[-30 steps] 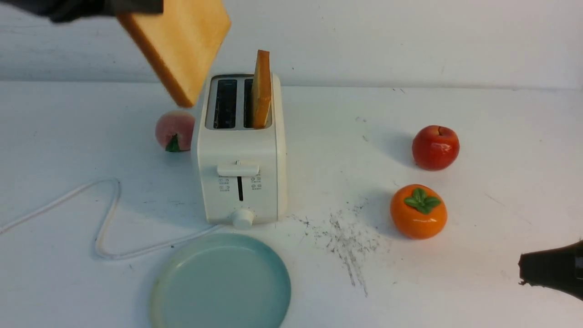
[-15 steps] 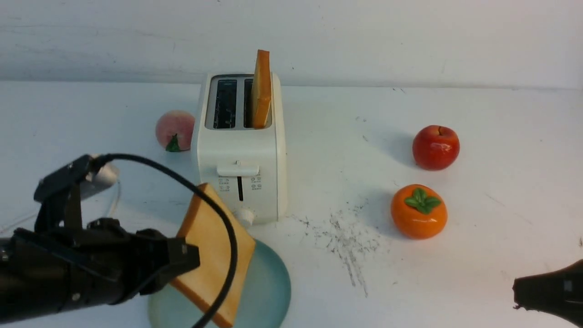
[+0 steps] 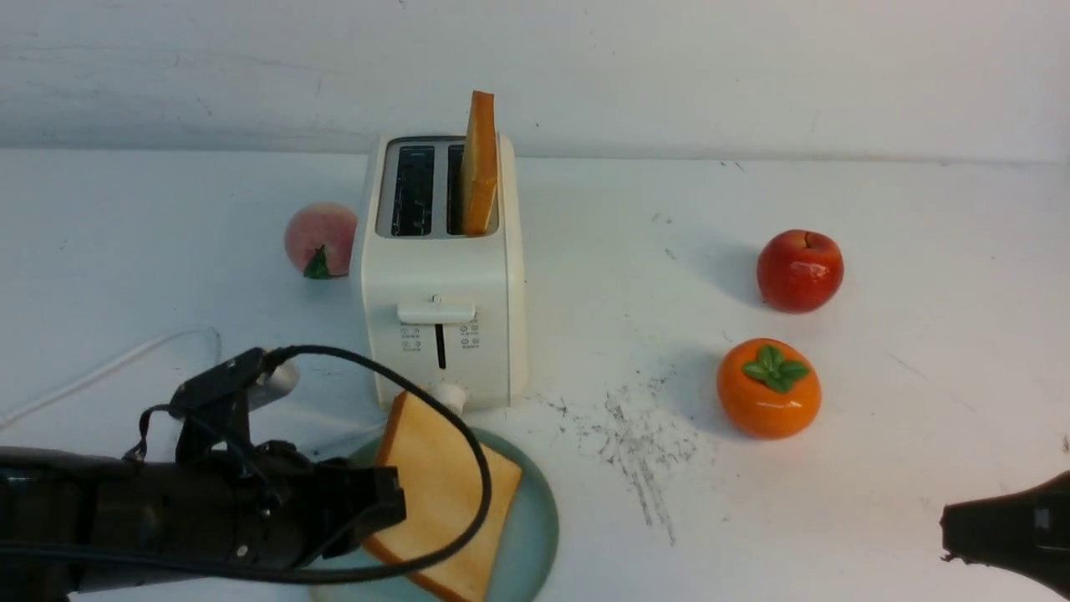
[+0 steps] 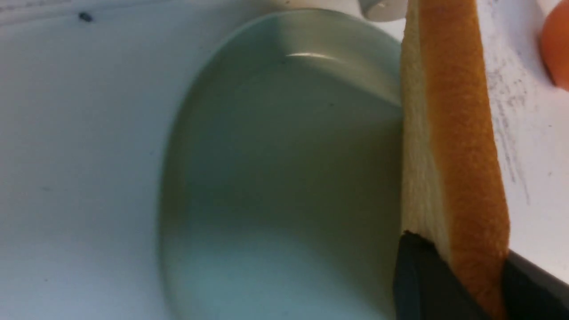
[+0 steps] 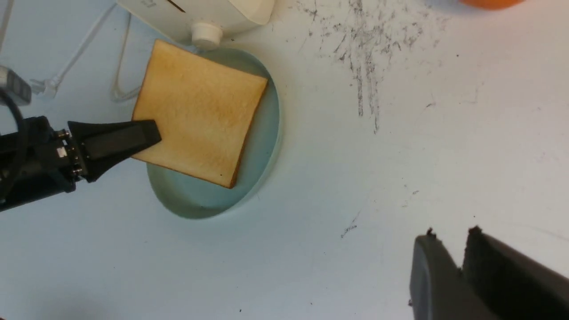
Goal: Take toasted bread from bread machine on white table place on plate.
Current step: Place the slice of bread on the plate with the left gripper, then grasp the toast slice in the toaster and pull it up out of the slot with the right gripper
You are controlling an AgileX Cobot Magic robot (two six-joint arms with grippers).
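Observation:
My left gripper [image 3: 393,510] is shut on one corner of a slice of toasted bread [image 3: 451,493], with a finger on each face [image 4: 462,262]. The slice hangs tilted over the pale blue-green plate [image 3: 527,535], covering much of it [image 5: 200,111]. I cannot tell whether it touches the glaze [image 4: 284,155]. A second slice [image 3: 479,163] stands upright in the right slot of the bread machine [image 3: 443,284], just behind the plate. My right gripper [image 3: 949,531] hovers well above the near right of the white table [image 3: 836,502], its tips [image 5: 451,233] slightly apart and holding nothing.
A peach [image 3: 320,238] lies left of the toaster. A red apple [image 3: 799,270] and an orange persimmon [image 3: 768,387] sit to the right. The white cord [image 3: 109,368] loops on the left. Dark scratch marks [image 3: 639,443] lie between plate and persimmon.
My left arm has carried the slice from high above the plate down to it, then lower and flatter over it. The right gripper has barely shifted.

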